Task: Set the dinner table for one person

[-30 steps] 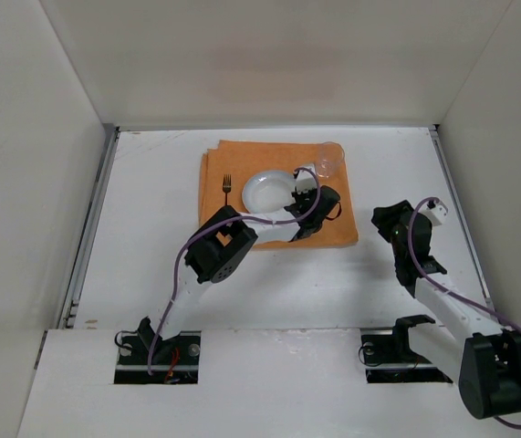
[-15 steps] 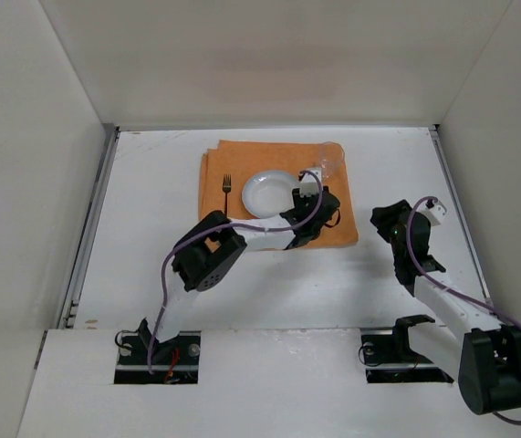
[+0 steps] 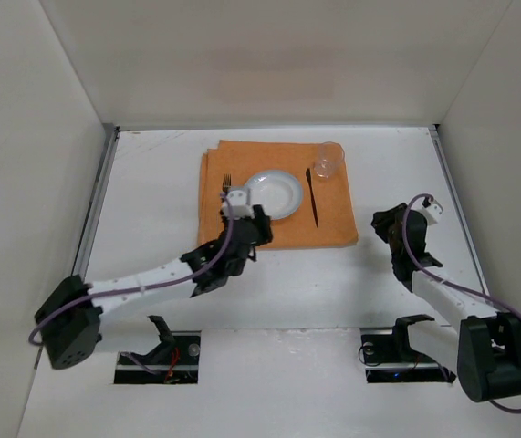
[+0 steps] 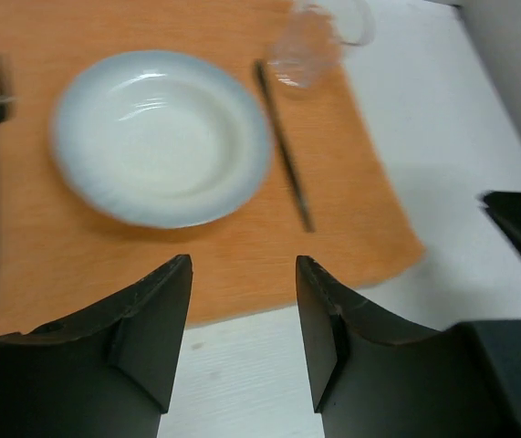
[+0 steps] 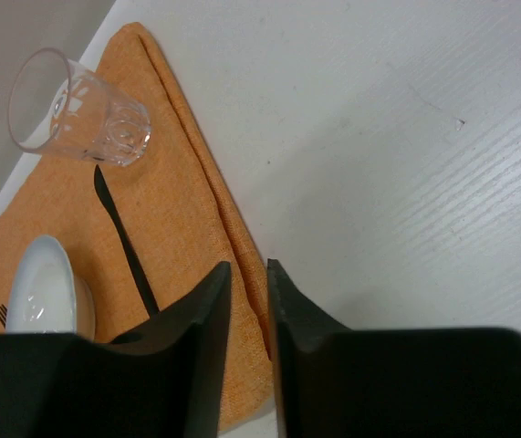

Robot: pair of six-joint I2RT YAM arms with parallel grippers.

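Observation:
On the dinner table [image 3: 151,201] lies an orange mat [image 3: 338,224] with a white plate [image 3: 274,192] at its middle. A fork [image 3: 226,185] lies left of the plate, a dark knife [image 3: 314,199] right of it, and a clear glass [image 3: 326,161] stands at the far right corner. My left gripper [image 3: 255,228] hovers at the mat's near edge, open and empty, with the plate [image 4: 160,137] and knife [image 4: 283,146] ahead of its jaws [image 4: 242,269]. My right gripper [image 3: 381,224] is off the mat's right edge, jaws [image 5: 249,269] a narrow gap apart, holding nothing.
White panels wall the table on three sides. In the left wrist view the black right gripper [image 4: 520,228] shows at the right edge. The right wrist view takes in the glass [image 5: 82,109], the knife [image 5: 123,237] and the mat's folded right edge [image 5: 228,219].
My left gripper has opened and drawn back from the plate's right side to the mat's near edge, leaving the knife on the mat. My right jaws have narrowed.

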